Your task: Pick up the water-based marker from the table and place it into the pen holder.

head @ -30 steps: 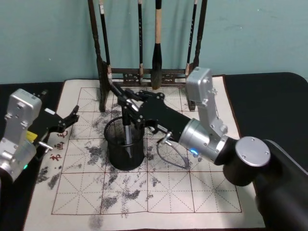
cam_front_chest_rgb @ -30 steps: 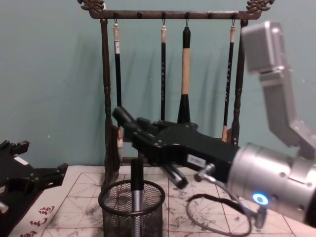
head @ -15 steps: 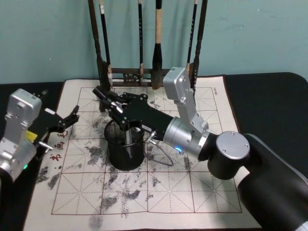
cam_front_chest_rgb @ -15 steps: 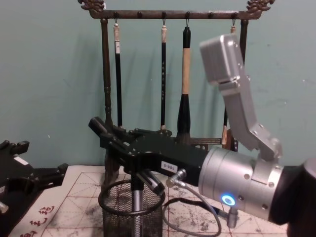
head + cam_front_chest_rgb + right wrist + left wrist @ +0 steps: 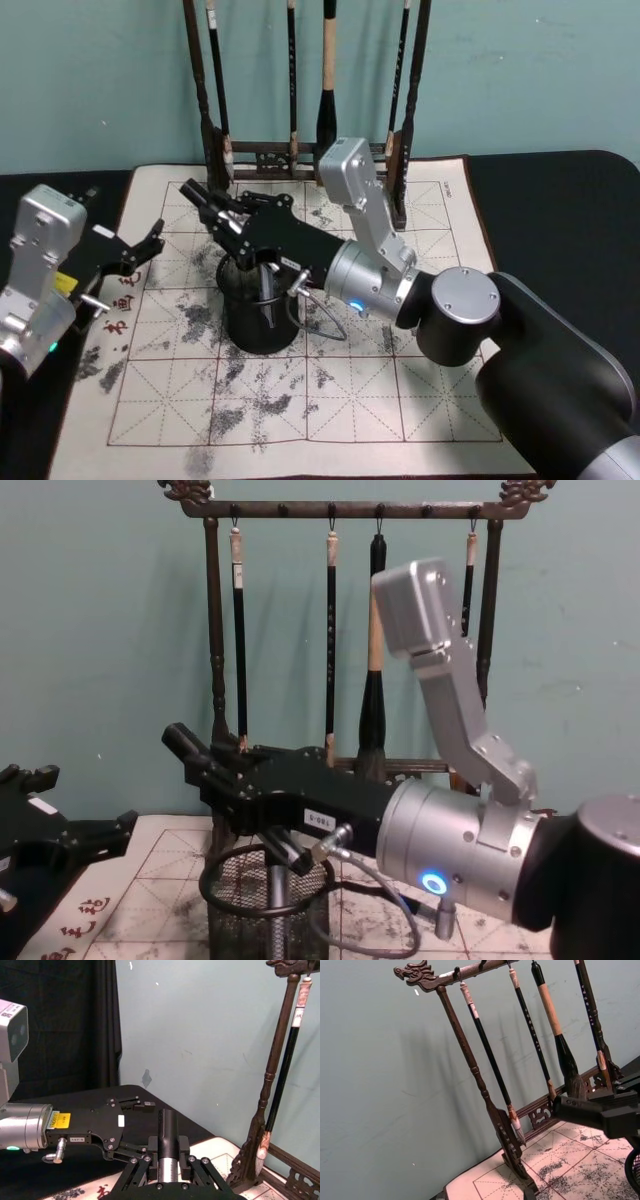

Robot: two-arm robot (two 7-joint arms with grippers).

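My right gripper [image 5: 232, 222] hangs just above the pen holder [image 5: 258, 335], a black mesh cup on the table's mat [image 5: 400, 400]. It is shut on the water-based marker [image 5: 167, 1130], which has a black cap and a silver barrel pinched between the fingers. The marker is tilted. Its black upper end [image 5: 188, 745] sticks out to the upper left and its lower end points down at the holder's rim [image 5: 225, 905]. My left gripper [image 5: 150, 245] rests open at the mat's left edge.
A grey-barrelled pen [image 5: 275, 905] stands inside the holder. The tall carved brush rack [image 5: 300, 155] with hanging brushes rises right behind the holder and my right arm. A cable hangs in a loop from my right arm beside the holder.
My right gripper has swung left with the tilted marker, bringing its lower end from right of the holder's rim to over the opening. The pen in the holder and my left arm stayed put.
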